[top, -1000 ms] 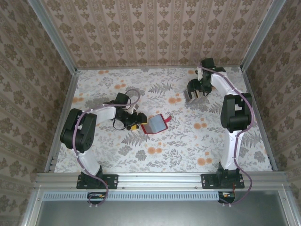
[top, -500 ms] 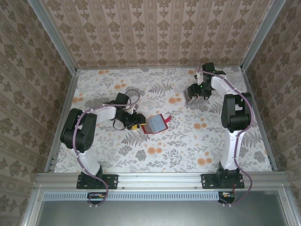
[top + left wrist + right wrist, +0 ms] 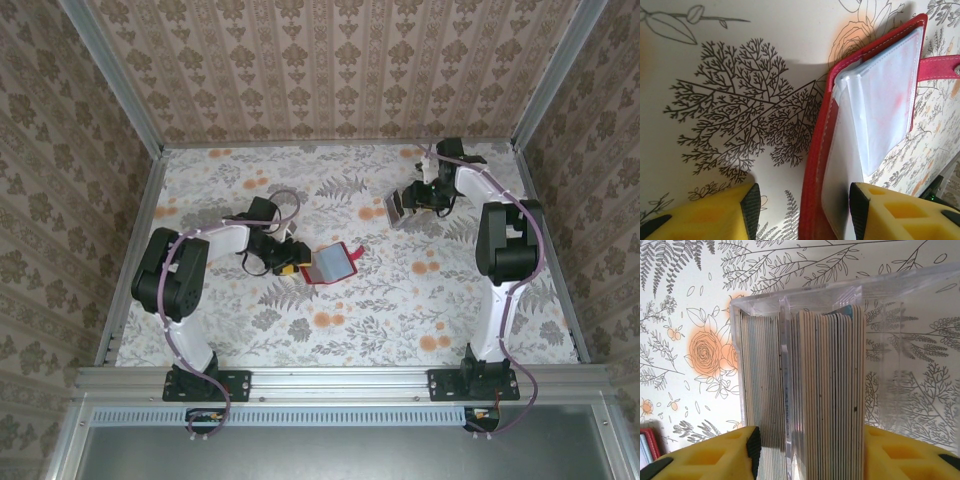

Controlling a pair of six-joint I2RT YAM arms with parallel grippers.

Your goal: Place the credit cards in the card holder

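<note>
The card holder (image 3: 333,263) is a red wallet lying open at mid-table, its clear sleeves (image 3: 885,100) facing up. My left gripper (image 3: 288,264) sits at its left edge. The yellow fingers straddle the red cover (image 3: 815,165). The left pad (image 3: 751,210) stands apart from the cover and the right pad (image 3: 859,210) lies close against the sleeve page, so the gripper (image 3: 805,202) is open. The credit cards (image 3: 830,380) stand edge-on in stacks inside a clear box (image 3: 396,208). My right gripper (image 3: 810,440) brackets the stacks tightly; whether it grips them is unclear.
The clear box (image 3: 900,340) has a bare compartment to the right of the stacks. A red strap with a snap (image 3: 940,67) juts from the wallet's far side. Metal rails and patterned walls (image 3: 140,130) enclose the floral tabletop.
The right arm has sunk slightly at the clear box, and its jaws have narrowed around the card stacks. The left jaws have narrowed about the wallet's edge.
</note>
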